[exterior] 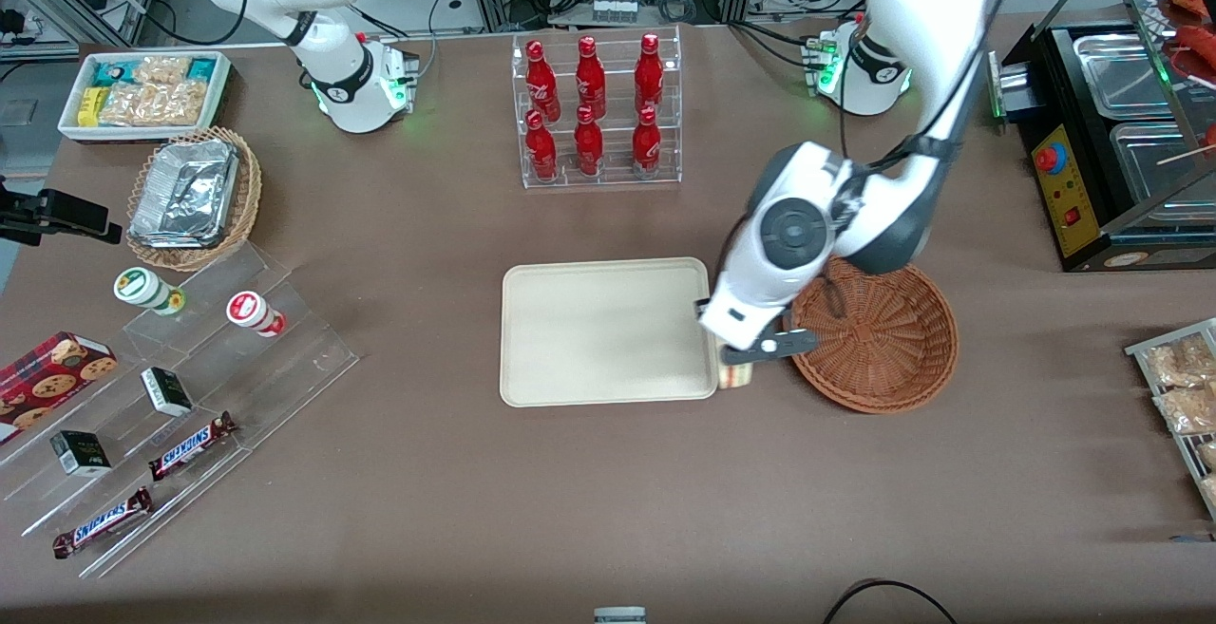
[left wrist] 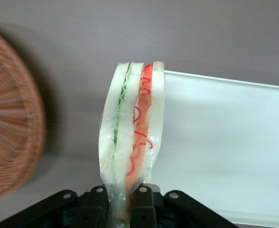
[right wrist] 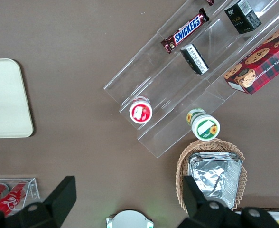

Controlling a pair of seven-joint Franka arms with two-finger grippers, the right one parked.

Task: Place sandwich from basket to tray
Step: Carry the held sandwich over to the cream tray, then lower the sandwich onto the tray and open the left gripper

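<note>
The pincer (left wrist: pixel 123 202) is pinching the sandwich (left wrist: pixel 132 133) by one end, its fingers (left wrist: pixel 97 202) pressing in on both sides of the bread. Seen from the front, the pincer (exterior: pixel 743 358) is hovering above the strip of brown counter (exterior: pixel 608 510) between the tray (exterior: pixel 608 331) and the basket (exterior: pixel 879 339), with the sandwich (exterior: pixel 735 376) hanging just beneath it, beside the tray's rim. The basket is lying just beside the pincer toward the working arm's end; the tray is lying toward the parked arm's end.
</note>
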